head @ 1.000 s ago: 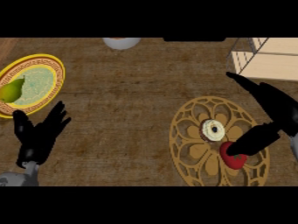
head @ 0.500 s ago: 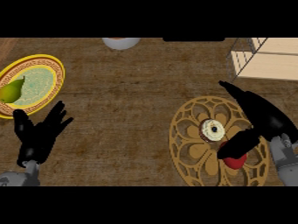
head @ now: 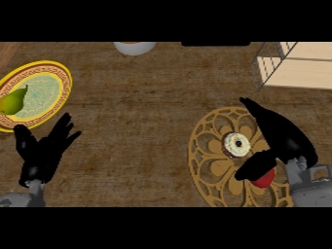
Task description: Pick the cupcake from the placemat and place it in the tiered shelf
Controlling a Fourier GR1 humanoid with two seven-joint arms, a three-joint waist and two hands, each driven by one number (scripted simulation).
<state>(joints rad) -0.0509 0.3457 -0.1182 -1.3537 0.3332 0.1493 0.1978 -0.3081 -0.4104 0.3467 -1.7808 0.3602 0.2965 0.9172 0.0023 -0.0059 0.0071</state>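
Head view. We see the cupcake (head: 235,144) standing near the centre of the round gold placemat (head: 212,180) on the bench (head: 139,121). The right hand (head: 289,142) lies over the placemat's right part, just beside the cupcake, fingers straight and wide of the thumb, holding nothing. Its thumb overlaps a red thing (head: 265,178). The tiered shelf (head: 305,73) stands beyond the placemat. Well left of the placemat, the left hand (head: 43,153) rests with fingers wide.

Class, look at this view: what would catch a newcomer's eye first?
The black right hand spread open over the round gold placemat at lower right, beside the pale-topped cupcake. Next, the green pear on the yellow-rimmed plate at upper left, and the wooden tiered shelf in the upper right corner.
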